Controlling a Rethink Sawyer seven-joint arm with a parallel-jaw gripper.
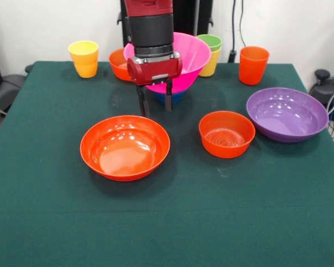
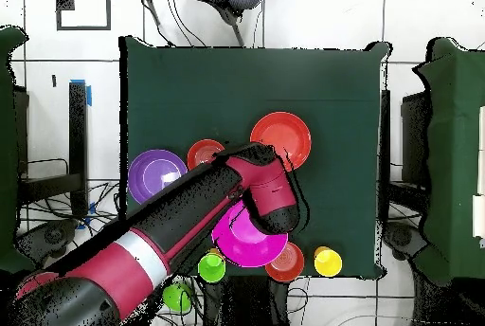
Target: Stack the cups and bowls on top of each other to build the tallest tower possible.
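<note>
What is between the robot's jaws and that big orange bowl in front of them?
Nothing visible. The gripper, jaws open, hangs above the wide orange bowl's far right rim. The pink bowl is behind the gripper, and the small orange bowl lies off to the side.

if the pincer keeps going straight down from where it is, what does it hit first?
Most likely the wide orange bowl's rim: the pincer points down at its far right edge. Depth is unclear; it might catch the orange bowl's far rim.
</note>
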